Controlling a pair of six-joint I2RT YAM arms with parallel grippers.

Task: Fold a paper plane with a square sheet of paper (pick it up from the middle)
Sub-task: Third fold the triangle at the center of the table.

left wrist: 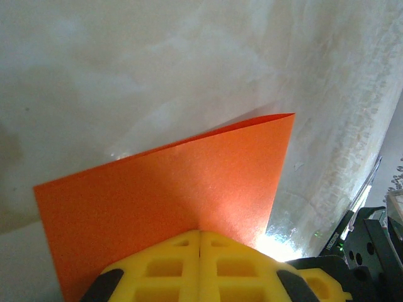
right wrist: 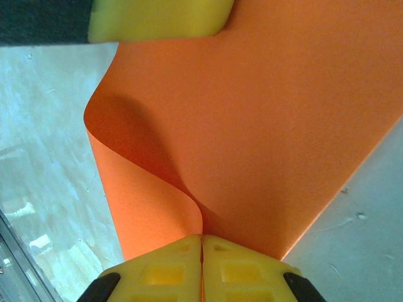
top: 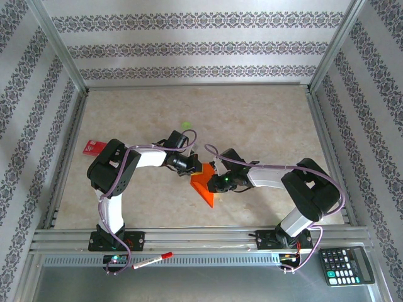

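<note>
The square sheet of paper (top: 205, 187) is bright orange and hangs between both grippers just above the table's middle, tapering to a point toward the near edge. It is a bent, folded piece, not a dart. My left gripper (top: 196, 168) is shut on its upper left edge; in the left wrist view the yellow fingers (left wrist: 170, 267) meet on the flat orange sheet (left wrist: 170, 182). My right gripper (top: 215, 177) is shut on the right side. In the right wrist view its closed jaws pinch a curled fold of the sheet (right wrist: 264, 126), with a left finger (right wrist: 157, 16) at the top.
A small red card (top: 94, 146) lies at the table's left edge, beside the left arm. A green spot (top: 185, 124) marks the table behind the grippers. A calculator (top: 343, 264) and a pen (top: 151, 260) lie on the near metal ledge.
</note>
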